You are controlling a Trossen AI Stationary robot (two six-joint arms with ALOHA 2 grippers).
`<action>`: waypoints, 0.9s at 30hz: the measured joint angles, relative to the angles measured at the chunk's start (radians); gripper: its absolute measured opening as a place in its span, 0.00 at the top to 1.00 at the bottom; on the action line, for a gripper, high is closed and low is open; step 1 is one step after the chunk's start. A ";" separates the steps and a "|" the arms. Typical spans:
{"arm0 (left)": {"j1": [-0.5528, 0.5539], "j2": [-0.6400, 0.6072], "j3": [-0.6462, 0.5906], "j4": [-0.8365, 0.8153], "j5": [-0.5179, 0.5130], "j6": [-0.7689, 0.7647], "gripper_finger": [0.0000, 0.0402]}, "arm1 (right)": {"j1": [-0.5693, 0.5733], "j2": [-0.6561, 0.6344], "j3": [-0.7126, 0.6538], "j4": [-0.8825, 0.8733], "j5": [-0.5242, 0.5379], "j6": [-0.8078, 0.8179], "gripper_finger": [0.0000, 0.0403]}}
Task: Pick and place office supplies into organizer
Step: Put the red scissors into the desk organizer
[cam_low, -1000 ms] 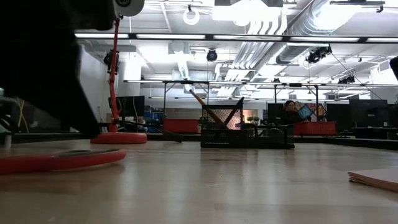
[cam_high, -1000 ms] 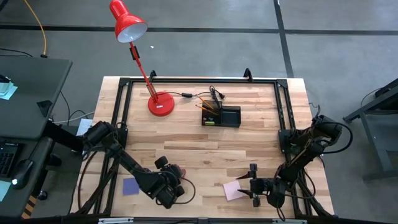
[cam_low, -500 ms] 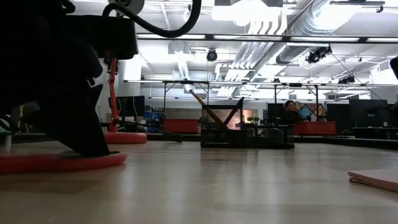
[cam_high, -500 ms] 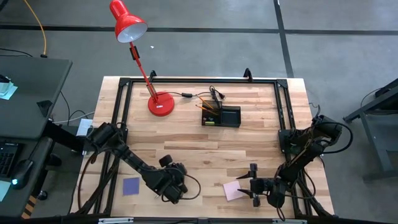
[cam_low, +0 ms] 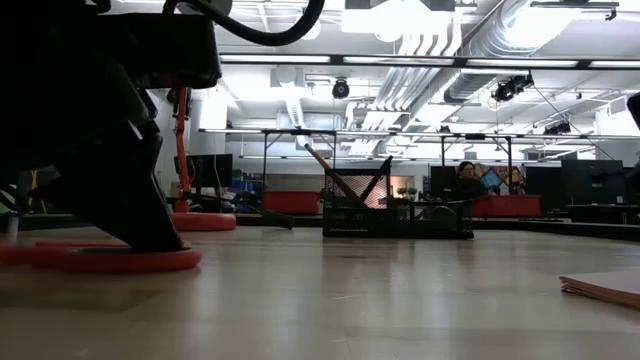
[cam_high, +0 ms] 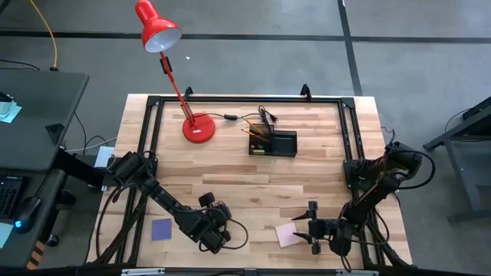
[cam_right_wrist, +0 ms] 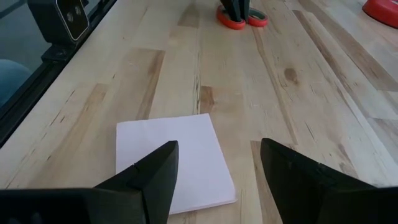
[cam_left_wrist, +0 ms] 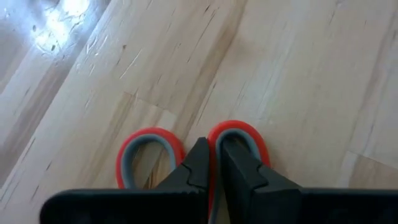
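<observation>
On the wooden table (cam_high: 253,180), we see the scissors (cam_left_wrist: 193,155) lying flat near the front edge, with the left gripper (cam_left_wrist: 211,171) closed on the rim of one red handle loop. We find the right gripper (cam_right_wrist: 214,168) spread apart over the pink pad (cam_right_wrist: 174,158); the organizer (cam_high: 273,143) sits near the far edge beside the lamp (cam_high: 198,127).

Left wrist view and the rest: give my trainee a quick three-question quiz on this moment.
1. True or false: the left gripper is closed at the scissors.
2. What lies in front of the right gripper? A) pink pad B) pencils C) lamp
3. In the high view, is the organizer nearer the lamp base or the purple pad?

Key: 1 true, its fingers meet on the rim of one red handle loop. 2 A. 3 the lamp base.
</observation>
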 joint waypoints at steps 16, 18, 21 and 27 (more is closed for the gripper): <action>0.001 -0.007 0.249 -0.005 -0.183 0.327 0.99 | 0.000 0.000 0.000 0.032 0.057 -0.002 0.45; 0.000 -0.008 0.281 0.001 -0.194 0.383 0.99 | 0.002 0.000 -0.001 0.067 0.104 -0.101 0.45; -0.013 -0.008 0.320 0.029 -0.202 0.462 0.99 | 0.008 0.000 -0.001 0.102 0.129 -0.273 0.45; -0.051 -0.009 0.356 0.241 -0.189 0.660 1.00 | -0.052 0.000 -0.001 0.118 0.075 -0.348 0.45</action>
